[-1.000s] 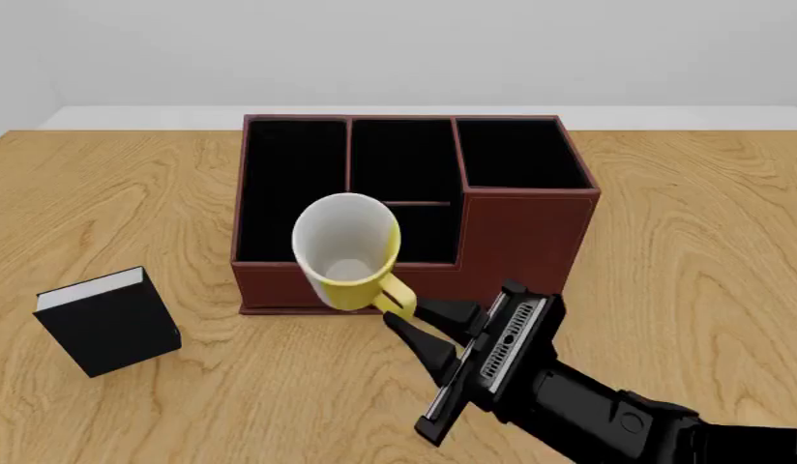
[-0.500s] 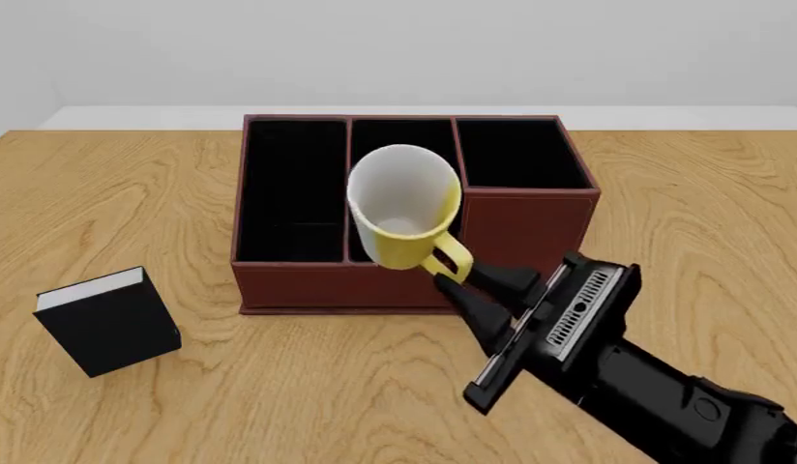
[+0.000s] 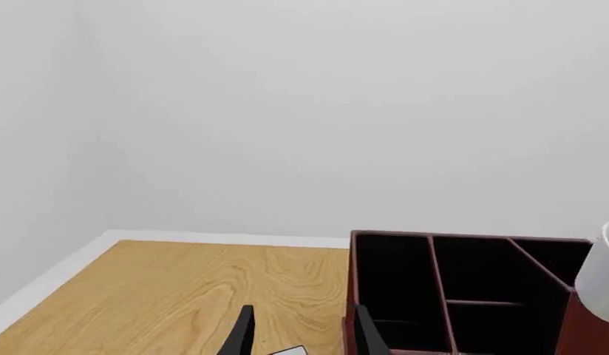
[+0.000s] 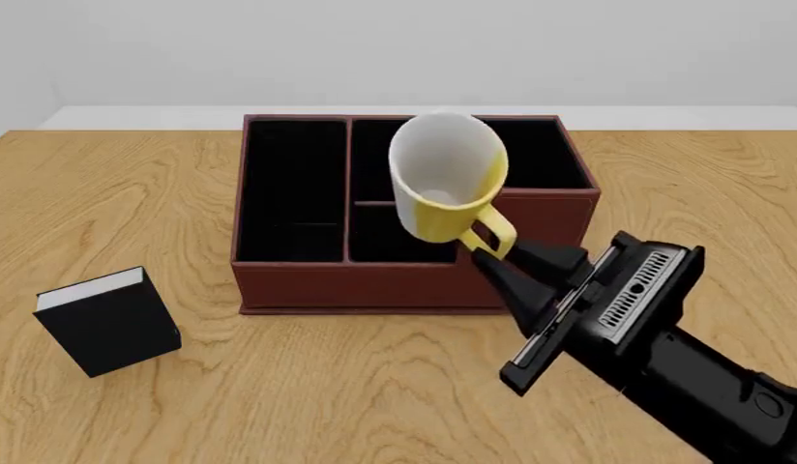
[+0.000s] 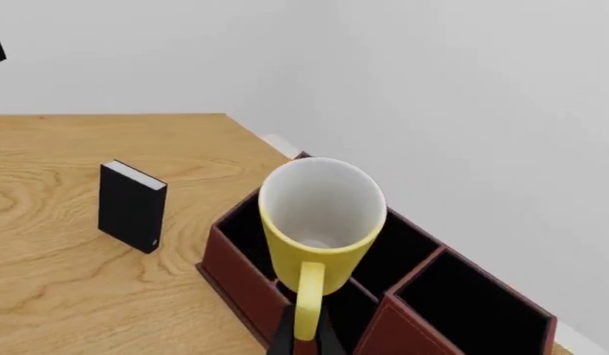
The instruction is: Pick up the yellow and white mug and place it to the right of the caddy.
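Note:
The yellow and white mug (image 4: 448,174) hangs tilted in the air over the middle of the caddy (image 4: 372,286), its white inside facing the camera. My right gripper (image 4: 491,253) is shut on its yellow loop handle (image 4: 489,232), reaching in from the lower right. In the right wrist view the mug (image 5: 321,214) sits just beyond the gripper (image 5: 304,336), above the caddy (image 5: 230,270). My left gripper (image 3: 302,340) is open and holds nothing; its view shows the caddy (image 3: 463,238) and a sliver of the mug (image 3: 605,274). It is out of the front view.
A small black book (image 4: 108,324) with white pages stands on the wooden table (image 4: 708,213) to the left of the caddy, also seen as the book (image 5: 132,207) in the right wrist view. A white wall runs behind the table's far edge.
My right gripper has carried the mug up and to the right, from in front of the caddy's front wall to above its middle compartments. Caddy and book have not moved.

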Robot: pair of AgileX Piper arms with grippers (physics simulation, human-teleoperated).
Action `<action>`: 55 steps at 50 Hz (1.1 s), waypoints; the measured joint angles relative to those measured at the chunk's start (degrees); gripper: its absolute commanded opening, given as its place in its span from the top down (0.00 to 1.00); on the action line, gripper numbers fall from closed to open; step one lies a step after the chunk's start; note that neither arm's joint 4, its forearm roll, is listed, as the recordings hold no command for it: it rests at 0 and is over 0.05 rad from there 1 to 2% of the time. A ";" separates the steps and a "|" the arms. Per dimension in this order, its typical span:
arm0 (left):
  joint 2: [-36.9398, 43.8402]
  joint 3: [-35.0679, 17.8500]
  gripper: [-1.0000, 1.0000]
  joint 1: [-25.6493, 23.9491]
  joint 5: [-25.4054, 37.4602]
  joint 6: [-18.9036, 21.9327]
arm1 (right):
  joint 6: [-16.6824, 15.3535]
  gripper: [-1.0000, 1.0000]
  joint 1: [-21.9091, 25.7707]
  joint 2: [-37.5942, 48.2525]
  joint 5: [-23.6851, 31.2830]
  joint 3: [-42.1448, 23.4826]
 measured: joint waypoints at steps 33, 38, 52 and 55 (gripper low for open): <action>0.00 -1.27 0.00 -0.76 1.00 0.80 | -0.76 1.00 -6.61 -8.44 6.81 -0.55; 0.00 -1.39 0.00 -0.99 1.13 0.94 | -0.69 1.00 -7.93 -9.83 8.07 -0.78; 0.00 -1.39 0.00 -1.61 1.24 1.32 | -0.44 1.00 -11.89 -12.90 10.43 -0.78; 0.00 -1.35 0.00 -1.68 1.24 1.38 | -0.40 1.00 -12.62 -13.42 10.79 -0.72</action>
